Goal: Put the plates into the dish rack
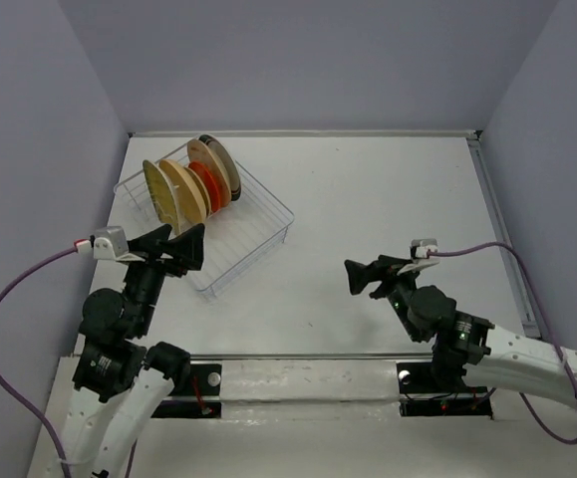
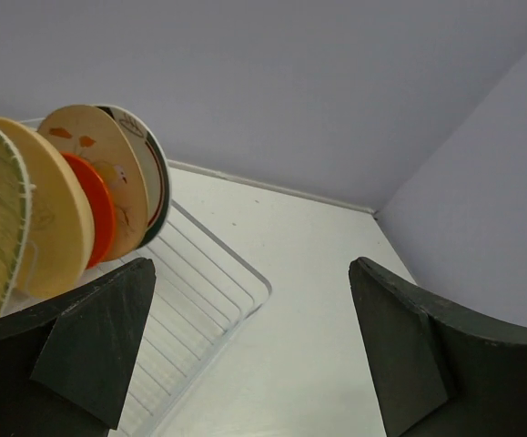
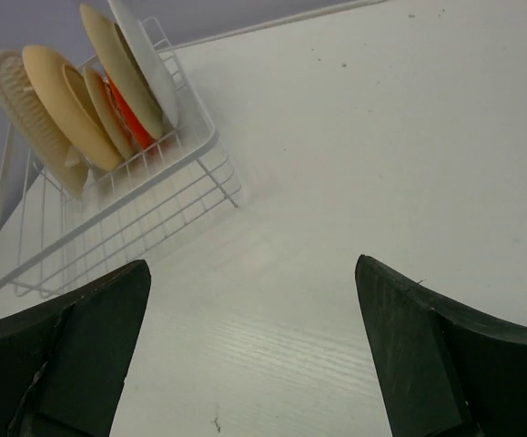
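The white wire dish rack (image 1: pixel 251 225) sits at the table's back left, and several plates stand on edge in its far half. From the near side they are a yellow woven one (image 1: pixel 155 191), a cream one (image 1: pixel 183 189), an orange-red one (image 1: pixel 206 185), a tan one (image 1: pixel 214 165) and a white one with a dark rim (image 1: pixel 225 154). My left gripper (image 1: pixel 197 249) hangs open and empty at the rack's near end. In its wrist view the rack (image 2: pixel 217 273) and the plates (image 2: pixel 55 211) show mostly beyond the left finger. My right gripper (image 1: pixel 352 278) is open and empty over bare table, well to the right of the rack (image 3: pixel 154 196).
The white table (image 1: pixel 388 199) is boxed in by lavender walls at the back and both sides. A metal strip (image 1: pixel 499 234) runs along its right edge. Purple cables (image 1: pixel 19 284) trail from both wrists.
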`<state>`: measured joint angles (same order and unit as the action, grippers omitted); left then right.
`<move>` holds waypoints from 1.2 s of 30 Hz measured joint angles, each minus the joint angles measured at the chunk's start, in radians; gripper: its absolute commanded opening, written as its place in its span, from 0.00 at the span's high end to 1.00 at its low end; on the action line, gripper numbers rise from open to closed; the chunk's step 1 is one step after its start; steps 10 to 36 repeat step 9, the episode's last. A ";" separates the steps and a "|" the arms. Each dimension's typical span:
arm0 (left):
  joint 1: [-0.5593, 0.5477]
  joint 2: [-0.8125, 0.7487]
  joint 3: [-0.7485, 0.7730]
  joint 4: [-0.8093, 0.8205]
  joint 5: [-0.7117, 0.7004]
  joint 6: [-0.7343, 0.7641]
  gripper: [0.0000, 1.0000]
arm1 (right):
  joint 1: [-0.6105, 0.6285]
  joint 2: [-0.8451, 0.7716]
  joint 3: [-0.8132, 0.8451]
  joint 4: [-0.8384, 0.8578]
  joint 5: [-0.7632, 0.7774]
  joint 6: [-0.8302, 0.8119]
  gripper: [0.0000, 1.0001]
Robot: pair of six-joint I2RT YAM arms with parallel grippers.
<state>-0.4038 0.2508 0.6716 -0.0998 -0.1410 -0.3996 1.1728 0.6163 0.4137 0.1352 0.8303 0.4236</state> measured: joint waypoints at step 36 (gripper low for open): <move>0.000 0.093 -0.061 0.095 0.164 -0.090 0.01 | 0.000 -0.245 -0.086 -0.227 0.001 0.155 0.00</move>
